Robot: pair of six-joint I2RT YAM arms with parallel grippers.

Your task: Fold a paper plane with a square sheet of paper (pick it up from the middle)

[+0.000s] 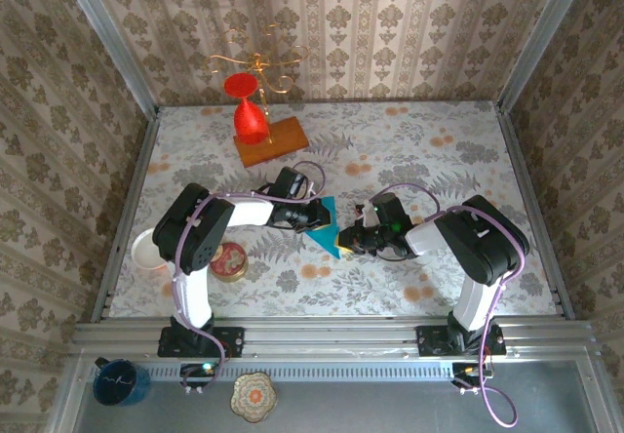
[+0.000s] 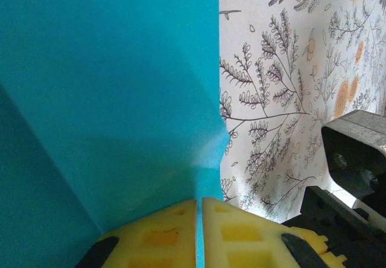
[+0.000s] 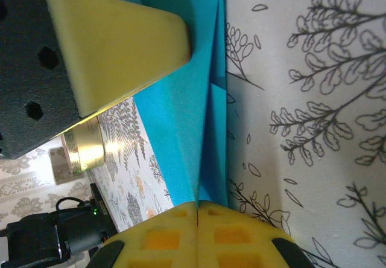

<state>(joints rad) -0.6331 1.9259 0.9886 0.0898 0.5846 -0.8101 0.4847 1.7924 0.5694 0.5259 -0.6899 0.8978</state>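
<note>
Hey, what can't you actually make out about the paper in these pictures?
- Paper, fold count and outline: top view, too small, and left pincer and right pincer cover its middle.
- Its left and upper parts: left wrist view, cut off by the frame edges.
- Its far end: right wrist view, the left pincer covers part and the top edge cuts it.
</note>
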